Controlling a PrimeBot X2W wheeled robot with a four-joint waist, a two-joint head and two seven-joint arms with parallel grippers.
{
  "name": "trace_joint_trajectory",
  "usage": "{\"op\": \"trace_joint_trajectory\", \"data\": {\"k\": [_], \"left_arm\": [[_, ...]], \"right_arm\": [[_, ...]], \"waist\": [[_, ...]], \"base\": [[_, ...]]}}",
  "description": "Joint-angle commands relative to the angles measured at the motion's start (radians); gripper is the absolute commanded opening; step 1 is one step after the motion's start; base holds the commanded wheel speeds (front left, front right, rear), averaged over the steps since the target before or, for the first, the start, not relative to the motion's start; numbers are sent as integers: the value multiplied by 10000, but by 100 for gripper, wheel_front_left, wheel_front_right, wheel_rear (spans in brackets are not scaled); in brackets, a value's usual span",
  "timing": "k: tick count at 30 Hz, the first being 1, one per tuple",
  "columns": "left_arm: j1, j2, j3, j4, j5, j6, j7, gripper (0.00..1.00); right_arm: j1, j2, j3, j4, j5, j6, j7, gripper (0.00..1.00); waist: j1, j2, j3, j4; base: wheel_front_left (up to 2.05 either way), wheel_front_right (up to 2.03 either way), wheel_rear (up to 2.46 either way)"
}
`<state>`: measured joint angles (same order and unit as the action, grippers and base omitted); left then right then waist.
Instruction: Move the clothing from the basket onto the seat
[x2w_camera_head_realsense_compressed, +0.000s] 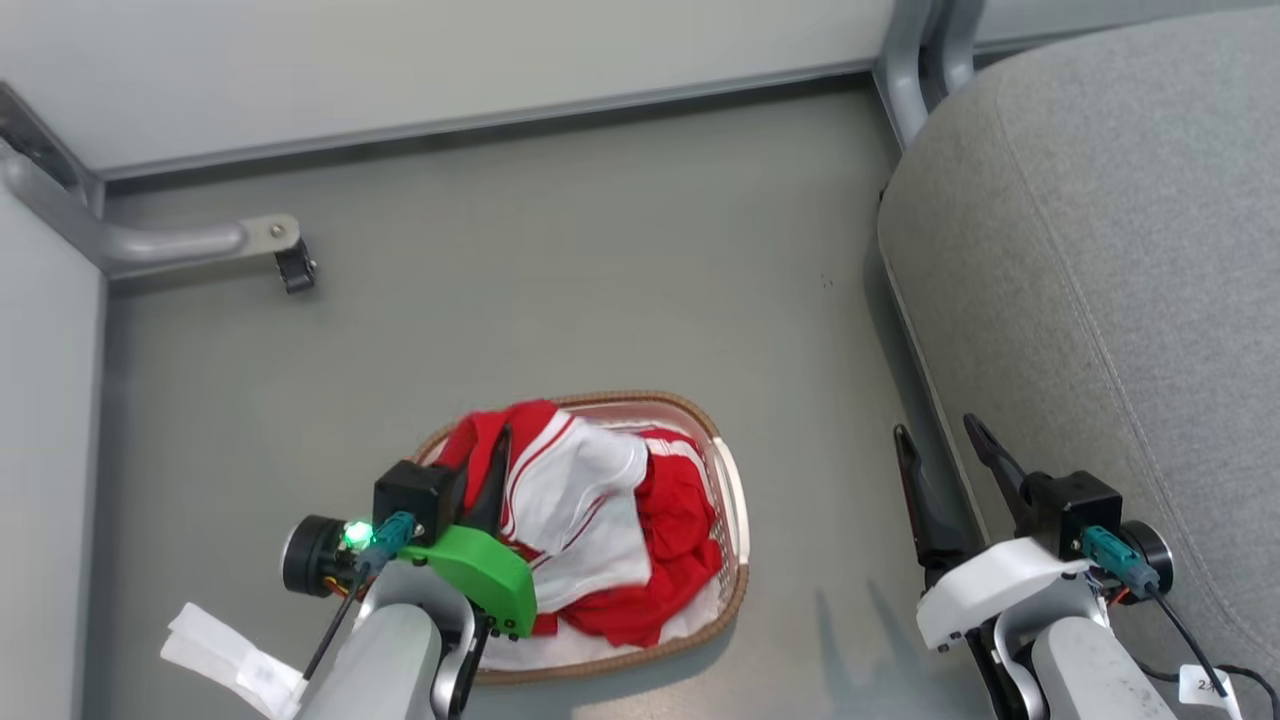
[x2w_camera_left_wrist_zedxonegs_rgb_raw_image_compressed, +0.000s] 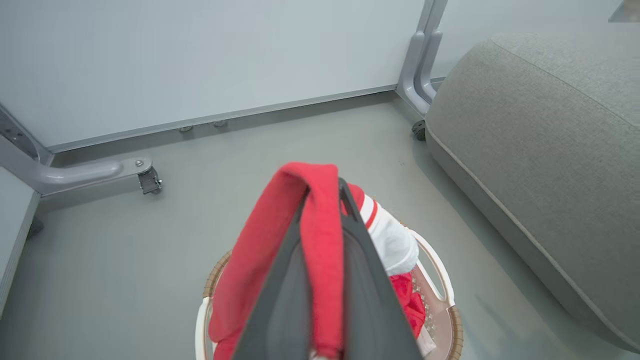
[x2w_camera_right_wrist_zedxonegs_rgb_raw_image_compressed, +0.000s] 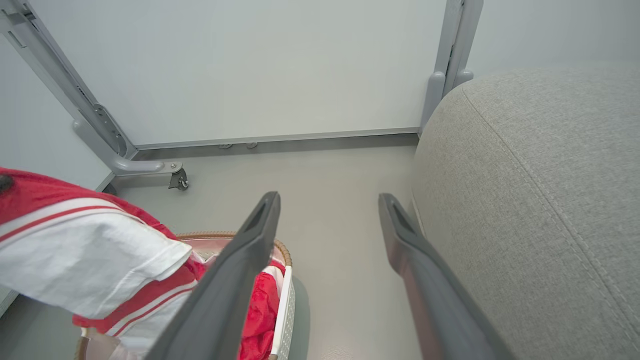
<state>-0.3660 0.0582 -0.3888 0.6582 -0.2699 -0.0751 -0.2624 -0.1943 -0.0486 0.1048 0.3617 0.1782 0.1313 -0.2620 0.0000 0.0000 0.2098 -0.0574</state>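
- Gripping a red fold of the clothing (x2w_camera_head_realsense_compressed: 590, 510), left gripper (x2w_camera_left_wrist_zedxonegs_rgb_raw_image_compressed: 325, 182) fingers clamped on it; rest heaped in the basket (x2w_camera_head_realsense_compressed: 737, 520) on the floor (x2w_camera_head_realsense_compressed: 600, 250).
- Risk: narrow pinch slips, or dragging fabric tips the basket.
- Note: right gripper (x2w_camera_head_realsense_compressed: 938, 428) fingers apart, empty, between basket and seat (x2w_camera_head_realsense_compressed: 1100, 250); may snag the carry.
- Caster leg (x2w_camera_head_realsense_compressed: 285, 255) well apart, leftward.

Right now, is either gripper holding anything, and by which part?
The left gripper is shut on the clothing, pinching a red fold that drapes over its fingertips, above the basket. The right gripper is open and holds nothing.
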Motion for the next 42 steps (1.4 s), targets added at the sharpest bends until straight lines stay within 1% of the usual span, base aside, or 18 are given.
{"op": "trace_joint_trajectory", "data": {"k": [1,9,12,15,18,23,32,35,39,42], "left_arm": [[220,47,178,-395,163,-49,-34,0],[509,-29,766,-2261,597,-310,-25,0],[352,-45,808,-2765,678,-388,-23,0],[75,-60,656,-3195,720,-466,-25,0],[-192,-63,435,-3495,702,-495,-25,0],[-646,-67,136,-3872,381,-540,-25,0],[-789,-65,-144,-3939,88,-473,-25,0],[-776,-66,-298,-3951,-13,-458,-25,0],[-711,-66,-592,-3967,-142,-439,-24,0],[-654,-67,-824,-3937,-238,-400,-26,0]], "right_arm": [[201,-45,-7,-6,29,-8,-44,100],[586,-45,78,-35,6,-8,-44,100],[702,-45,69,-23,11,-8,-44,100],[749,-45,59,-13,12,-8,-44,100],[849,-45,77,-12,-18,-10,-44,100],[875,-45,118,-24,-25,-8,-44,100],[836,-43,303,-41,-47,-8,-44,100],[675,-41,655,-93,11,-8,-44,100],[340,-46,1443,-199,286,-8,-44,100],[0,-43,2218,-207,617,-8,-44,100]], "waist": [[0,0,-687,345],[0,0,-1283,338],[0,0,-1409,327],[0,0,-1524,336],[0,0,-1590,361],[0,0,-1637,370],[0,0,-1632,406],[0,0,-1608,474],[0,0,-1607,581],[0,0,-1628,675]], "base": [[0,0,0],[0,0,0],[0,0,0],[0,0,0],[0,0,0],[0,0,0],[0,0,0],[0,0,0],[0,0,0],[0,0,0]]}}
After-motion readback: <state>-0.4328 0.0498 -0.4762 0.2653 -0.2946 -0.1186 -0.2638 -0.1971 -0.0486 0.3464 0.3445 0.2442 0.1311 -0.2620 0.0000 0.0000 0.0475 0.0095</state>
